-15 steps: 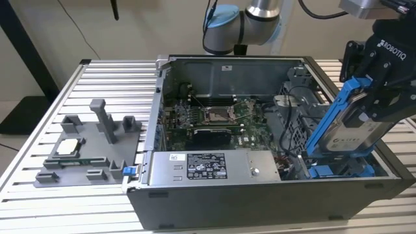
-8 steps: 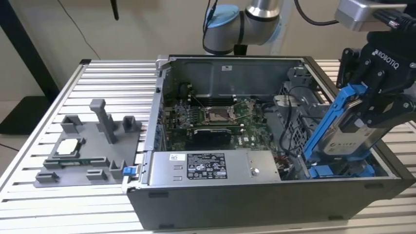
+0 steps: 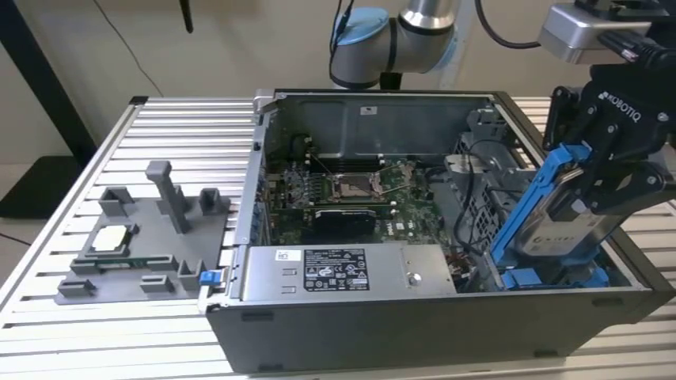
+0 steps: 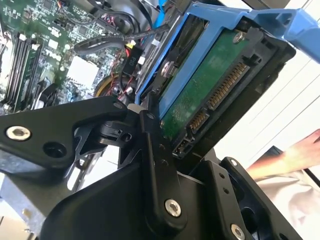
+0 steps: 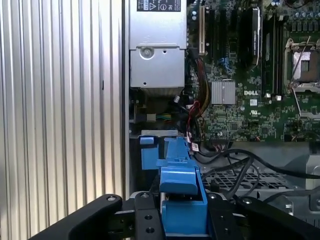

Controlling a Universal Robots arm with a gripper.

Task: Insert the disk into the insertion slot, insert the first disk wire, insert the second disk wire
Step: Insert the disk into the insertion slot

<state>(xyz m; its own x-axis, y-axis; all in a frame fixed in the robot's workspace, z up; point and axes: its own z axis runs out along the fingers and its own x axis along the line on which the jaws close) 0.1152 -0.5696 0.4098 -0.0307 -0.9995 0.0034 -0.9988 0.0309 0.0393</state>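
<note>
Gripper (image 3: 604, 188) w/ disk (image 3: 553, 228) tilted at insertion slot (image 3: 528, 279).

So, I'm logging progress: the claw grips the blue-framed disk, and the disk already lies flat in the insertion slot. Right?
Not quite. The claw does grip the blue-framed disk, but the disk stands steeply tilted over the insertion slot, not flat in it, as the exterior view shows.

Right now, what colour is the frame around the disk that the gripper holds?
Bright blue: the disk's frame, clearest in the exterior view.
</note>
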